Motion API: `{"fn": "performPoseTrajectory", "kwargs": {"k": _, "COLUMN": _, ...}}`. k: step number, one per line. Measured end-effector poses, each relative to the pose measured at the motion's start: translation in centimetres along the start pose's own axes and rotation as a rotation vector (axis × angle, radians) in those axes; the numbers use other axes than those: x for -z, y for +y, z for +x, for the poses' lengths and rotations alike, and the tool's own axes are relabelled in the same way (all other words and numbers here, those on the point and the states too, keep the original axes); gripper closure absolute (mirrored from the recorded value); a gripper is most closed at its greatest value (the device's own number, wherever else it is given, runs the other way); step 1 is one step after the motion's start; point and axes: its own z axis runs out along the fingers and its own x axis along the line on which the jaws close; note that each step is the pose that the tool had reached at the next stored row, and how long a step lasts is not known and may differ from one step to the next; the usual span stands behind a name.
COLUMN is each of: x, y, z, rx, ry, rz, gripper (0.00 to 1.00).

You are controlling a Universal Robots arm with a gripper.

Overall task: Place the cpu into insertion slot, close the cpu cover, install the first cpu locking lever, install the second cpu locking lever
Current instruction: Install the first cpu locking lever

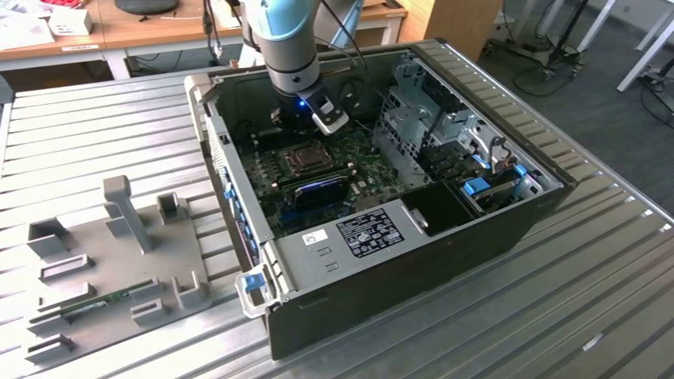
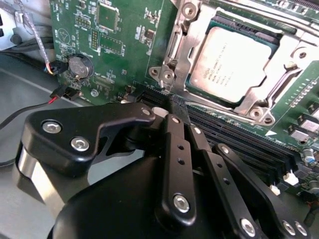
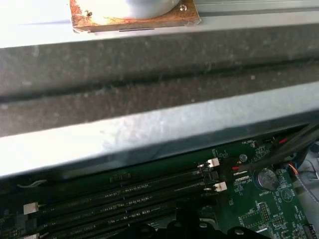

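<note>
- The gripper (image 2: 172,107) hangs low inside the open computer case (image 1: 548,185), its fingers pressed together, holding nothing.
- The cpu (image 2: 234,62) lies seated in the insertion slot (image 2: 286,79), just beyond the fingertips.
- The cpu cover (image 2: 174,42) looks folded down around the chip; I cannot tell whether either lever is latched.
- The tips sit right over the memory slots (image 2: 239,134) of the motherboard (image 2: 129,45). My worry: a slight misjudged descent could jab those slots or scrape the cover's edge.
</note>
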Motion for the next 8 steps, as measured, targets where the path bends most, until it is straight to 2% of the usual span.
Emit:
{"fn": "performPoseTrajectory", "kwargs": {"k": 2, "x": -0.01, "y": -0.06, "z": 0.02, "rx": 0.001, "ry": -0.0043, "rz": -0.0035, "gripper": 0.90}}
{"fn": "performPoseTrajectory", "kwargs": {"k": 8, "x": 0.02, "y": -0.21, "z": 0.04, "rx": 0.001, "ry": -0.0067, "rz": -0.0039, "gripper": 0.90}}
